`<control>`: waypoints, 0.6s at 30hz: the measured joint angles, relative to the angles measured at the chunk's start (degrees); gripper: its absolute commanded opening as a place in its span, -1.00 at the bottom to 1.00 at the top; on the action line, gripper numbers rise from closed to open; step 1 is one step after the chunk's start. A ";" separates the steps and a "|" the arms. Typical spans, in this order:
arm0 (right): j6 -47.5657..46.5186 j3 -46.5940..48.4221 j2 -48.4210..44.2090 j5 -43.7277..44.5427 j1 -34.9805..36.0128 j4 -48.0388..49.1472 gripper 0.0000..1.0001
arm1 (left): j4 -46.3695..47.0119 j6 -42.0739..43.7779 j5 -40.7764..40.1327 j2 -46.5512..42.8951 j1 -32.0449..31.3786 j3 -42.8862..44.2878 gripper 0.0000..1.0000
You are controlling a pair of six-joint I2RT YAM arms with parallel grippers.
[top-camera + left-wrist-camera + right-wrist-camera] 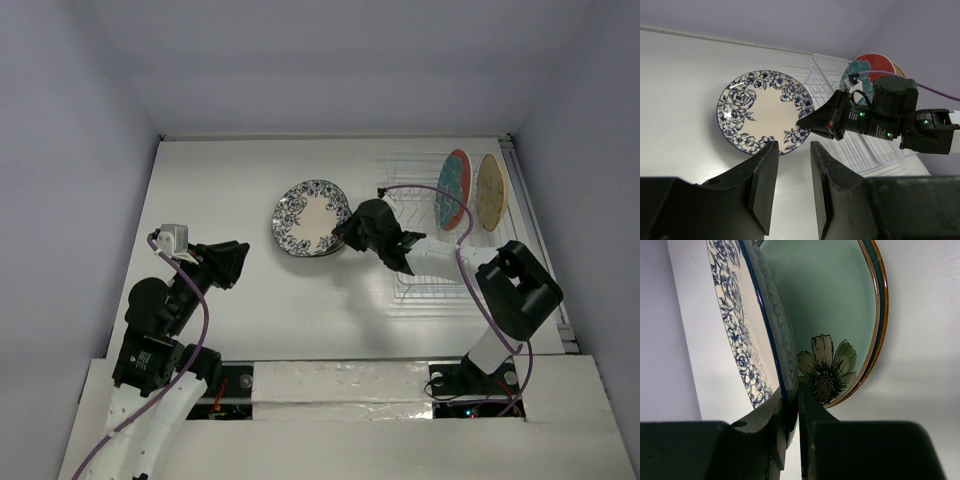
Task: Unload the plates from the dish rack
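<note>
Right pincer [790, 407] is seen clamped on the rim of the blue-rimmed plate [737, 325], with only a short bite of the edge taken between the jaws. The plate is held over the middle of the surface [230, 180], well apart from the dish rack [410, 175]. It sits directly above a green plate [835, 305] with a painted flower. In the wrist view it appears tilted against the green plate; whether its far edge rests on it cannot be told. A red-and-teal plate [453, 190] and a cream plate [490, 192] are seen upright in the rack, not yet unloaded. The left pincer [792, 150] is held parted with nothing between its fingers, near the stack but touching none of it.

Several risks can be judged from this.

- With so little rim gripped, the plate could pivot or slip out. It would then be dropped onto the green plate and one of the two could be chipped.
- If the jaws are opened while the plate is tilted, it could be sent sliding off the stack onto the surface.
- The lower finger seems to be wedged between the two plates. A careless withdrawal could drag the upper plate sideways or lift the green one with it.
- The right arm is stretched across the near part of the rack and its cable [420, 188] is looped close to the upright plates. A quick swing back could snag or knock them.
</note>
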 measured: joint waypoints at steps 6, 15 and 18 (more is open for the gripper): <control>0.81 -0.17 0.55 -0.48 -0.02 0.39 -0.59 | -0.02 0.00 0.00 0.00 0.00 0.02 -0.42; -0.52 0.72 3.91 -2.47 -0.42 0.02 0.02 | -0.02 0.00 0.02 -0.02 0.00 0.02 -0.41; -1.88 1.11 3.96 -2.67 -0.42 -1.44 0.27 | -0.02 0.00 0.04 -0.02 0.00 0.02 -0.41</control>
